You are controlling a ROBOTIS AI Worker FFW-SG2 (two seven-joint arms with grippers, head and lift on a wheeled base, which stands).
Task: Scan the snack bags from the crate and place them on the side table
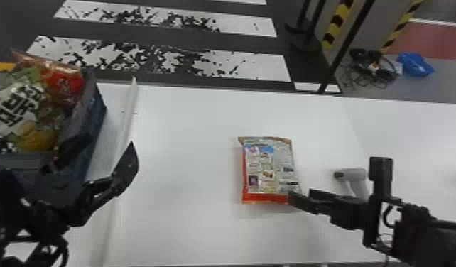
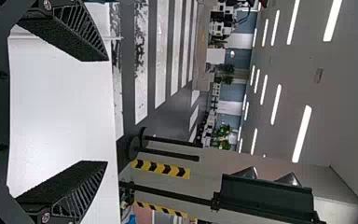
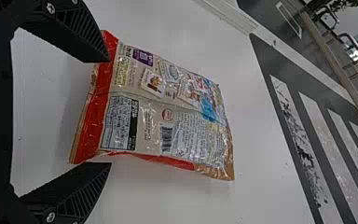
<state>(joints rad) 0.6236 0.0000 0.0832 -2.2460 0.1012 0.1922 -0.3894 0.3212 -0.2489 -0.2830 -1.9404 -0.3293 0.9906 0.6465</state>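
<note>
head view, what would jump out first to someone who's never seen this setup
Probably the snack bag with its red end, lying alone on the white table, with the open right gripper at that end. Next, the dark crate at the left, full of colourful bags, and the striped floor beyond the table.

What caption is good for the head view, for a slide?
Right gripper at the near edge of a snack bag, scanner lying close by.

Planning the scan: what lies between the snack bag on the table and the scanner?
In the head view, bare white tabletop; the right hand sits nearer the robot.
</note>
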